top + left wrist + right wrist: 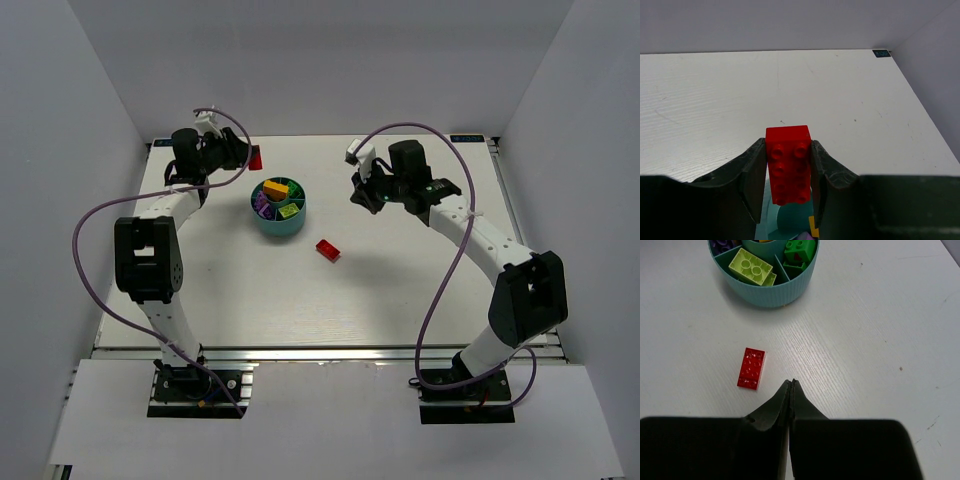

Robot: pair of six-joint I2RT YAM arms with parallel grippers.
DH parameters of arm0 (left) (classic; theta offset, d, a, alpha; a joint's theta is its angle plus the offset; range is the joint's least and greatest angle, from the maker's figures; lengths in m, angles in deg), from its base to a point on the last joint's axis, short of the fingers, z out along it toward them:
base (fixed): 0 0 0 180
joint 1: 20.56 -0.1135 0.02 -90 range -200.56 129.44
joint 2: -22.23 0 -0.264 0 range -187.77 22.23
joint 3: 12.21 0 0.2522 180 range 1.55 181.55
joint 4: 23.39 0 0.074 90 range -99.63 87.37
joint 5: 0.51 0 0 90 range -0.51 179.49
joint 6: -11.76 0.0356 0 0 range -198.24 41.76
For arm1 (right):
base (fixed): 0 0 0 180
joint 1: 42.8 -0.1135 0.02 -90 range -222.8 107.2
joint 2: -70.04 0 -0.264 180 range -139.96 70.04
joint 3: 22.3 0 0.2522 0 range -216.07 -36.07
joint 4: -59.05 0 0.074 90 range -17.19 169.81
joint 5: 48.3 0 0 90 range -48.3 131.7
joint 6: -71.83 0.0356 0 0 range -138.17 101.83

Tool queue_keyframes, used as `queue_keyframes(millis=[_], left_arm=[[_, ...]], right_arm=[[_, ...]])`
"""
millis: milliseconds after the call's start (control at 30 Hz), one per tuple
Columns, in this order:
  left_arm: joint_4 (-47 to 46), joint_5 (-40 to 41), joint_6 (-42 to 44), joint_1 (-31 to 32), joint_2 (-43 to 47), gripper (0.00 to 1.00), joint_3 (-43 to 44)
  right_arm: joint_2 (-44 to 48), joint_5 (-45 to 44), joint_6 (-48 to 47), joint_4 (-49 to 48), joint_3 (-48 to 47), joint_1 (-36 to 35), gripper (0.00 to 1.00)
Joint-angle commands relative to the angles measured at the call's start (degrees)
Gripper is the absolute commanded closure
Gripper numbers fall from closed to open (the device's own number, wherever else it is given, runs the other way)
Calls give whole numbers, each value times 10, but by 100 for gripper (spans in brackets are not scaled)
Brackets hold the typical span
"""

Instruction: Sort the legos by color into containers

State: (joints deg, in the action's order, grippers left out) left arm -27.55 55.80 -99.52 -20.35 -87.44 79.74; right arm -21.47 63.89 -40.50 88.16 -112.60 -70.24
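Three views: one high overview and two close wrist cameras.
The top camera sits above and behind the arm bases and looks down on the whole worktop (400, 290). The left wrist camera looks low past the left fingers (752, 180) and the held red brick (788, 165), across the worktop toward a far corner. A teal sliver at its bottom edge is probably the teal bowl (280, 226). The right wrist camera tilts steeply down over the right fingers (775, 410), close to the surface, and shares the bowl and the loose red brick (752, 368) with the overview.

We see a white tabletop (380, 300) with a faint grain and a few small dark specks. Plain pale walls (330, 60) close it in on three sides. A small dark label (881, 53) sits at a far corner, and a metal rail (330, 353) runs along the near edge.
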Motion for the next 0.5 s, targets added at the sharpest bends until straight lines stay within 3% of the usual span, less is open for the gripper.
queue_keyframes(millis=[0,467], left_arm=[[-35,-26,-8,1,6,100,-9],[-19,-14,6,8,-3,96,-29]], right_arm=[[-3,-6,-5,-5,-24,2,100],[2,-8,-3,-8,-20,5,100]])
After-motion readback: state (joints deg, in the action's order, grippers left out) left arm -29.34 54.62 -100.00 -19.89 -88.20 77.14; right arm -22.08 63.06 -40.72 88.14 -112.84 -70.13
